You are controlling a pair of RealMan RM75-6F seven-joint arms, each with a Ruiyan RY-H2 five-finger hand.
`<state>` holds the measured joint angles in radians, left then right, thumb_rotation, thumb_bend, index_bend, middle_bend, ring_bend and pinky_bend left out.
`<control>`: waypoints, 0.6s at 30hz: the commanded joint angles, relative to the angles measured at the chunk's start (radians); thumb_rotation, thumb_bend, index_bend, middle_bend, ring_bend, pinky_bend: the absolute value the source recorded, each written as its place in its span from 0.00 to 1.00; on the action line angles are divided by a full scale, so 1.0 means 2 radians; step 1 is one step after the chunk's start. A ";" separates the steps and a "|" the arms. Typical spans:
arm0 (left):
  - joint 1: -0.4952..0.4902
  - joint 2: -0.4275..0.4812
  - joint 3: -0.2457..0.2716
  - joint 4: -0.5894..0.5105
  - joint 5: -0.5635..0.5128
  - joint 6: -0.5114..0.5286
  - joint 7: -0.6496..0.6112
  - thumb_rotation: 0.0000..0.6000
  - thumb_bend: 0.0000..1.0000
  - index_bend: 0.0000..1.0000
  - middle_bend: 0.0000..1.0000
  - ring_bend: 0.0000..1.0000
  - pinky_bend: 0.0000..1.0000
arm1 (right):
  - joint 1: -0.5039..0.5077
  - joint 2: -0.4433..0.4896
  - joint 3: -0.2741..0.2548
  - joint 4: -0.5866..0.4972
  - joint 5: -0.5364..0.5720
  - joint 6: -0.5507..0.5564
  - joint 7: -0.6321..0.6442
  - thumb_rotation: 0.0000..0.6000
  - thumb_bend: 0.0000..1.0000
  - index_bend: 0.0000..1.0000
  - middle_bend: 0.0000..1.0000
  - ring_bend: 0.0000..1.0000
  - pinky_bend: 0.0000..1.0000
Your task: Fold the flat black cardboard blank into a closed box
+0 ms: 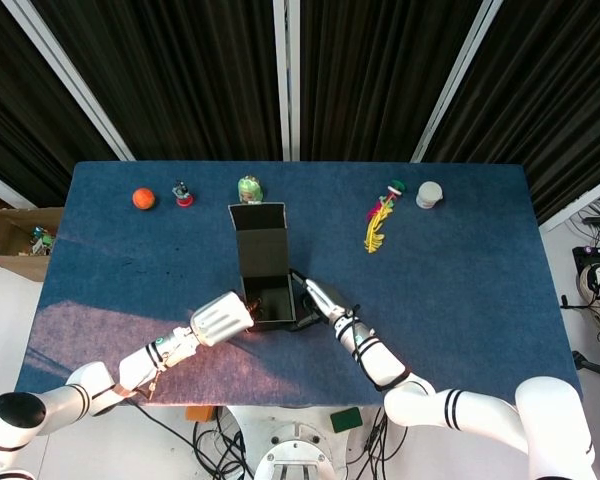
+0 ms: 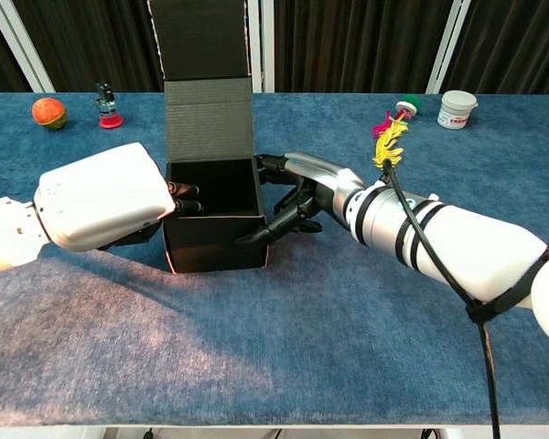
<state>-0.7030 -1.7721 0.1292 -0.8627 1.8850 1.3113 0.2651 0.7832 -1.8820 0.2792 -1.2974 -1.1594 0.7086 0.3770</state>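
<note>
bracing black box w/ lid up: left hand grips left wall, right hand grips right wall.

Beyond your left hand, along the far edge of the blue bench, you have an orange ball, a small figurine just beside it, and a green toy; beyond your right hand lie a yellow-and-pink feathered toy and a white cup.

Black pleated curtain behind; blue-felt table; white floor.
</note>
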 commanded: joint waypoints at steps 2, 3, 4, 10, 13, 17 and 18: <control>0.000 0.001 0.001 0.001 0.004 0.011 -0.005 1.00 0.28 0.71 0.62 0.79 1.00 | -0.001 0.000 0.000 -0.002 -0.002 0.001 0.004 1.00 0.43 0.37 0.44 0.81 1.00; 0.000 0.001 0.001 0.002 0.005 0.014 -0.006 1.00 0.28 0.72 0.63 0.79 1.00 | -0.002 0.000 0.000 -0.002 -0.002 0.001 0.005 1.00 0.43 0.37 0.44 0.81 1.00; 0.000 0.001 0.001 0.002 0.006 0.016 -0.008 1.00 0.29 0.72 0.64 0.79 1.00 | -0.002 0.000 0.000 -0.003 -0.003 0.002 0.006 1.00 0.43 0.37 0.44 0.81 1.00; 0.002 0.002 -0.003 0.004 0.004 0.028 -0.020 1.00 0.28 0.72 0.65 0.79 1.00 | -0.005 0.003 0.000 -0.010 -0.006 0.007 0.008 1.00 0.43 0.37 0.44 0.81 1.00; 0.003 0.003 -0.004 0.003 0.001 0.031 -0.025 1.00 0.27 0.67 0.61 0.79 1.00 | -0.006 0.005 0.001 -0.012 -0.005 0.009 0.008 1.00 0.43 0.37 0.44 0.81 1.00; 0.007 0.003 -0.008 -0.004 -0.004 0.034 -0.029 1.00 0.22 0.51 0.50 0.79 1.00 | -0.008 0.004 0.003 -0.014 -0.003 0.013 0.006 1.00 0.43 0.36 0.44 0.81 1.00; 0.008 0.004 -0.008 -0.007 -0.005 0.036 -0.029 1.00 0.21 0.46 0.44 0.78 1.00 | -0.008 0.003 0.004 -0.014 -0.001 0.014 0.006 1.00 0.43 0.36 0.44 0.81 1.00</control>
<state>-0.6893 -1.7648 0.1143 -0.8729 1.8765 1.3805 0.2083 0.7676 -1.8745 0.2853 -1.3247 -1.1636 0.7356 0.3897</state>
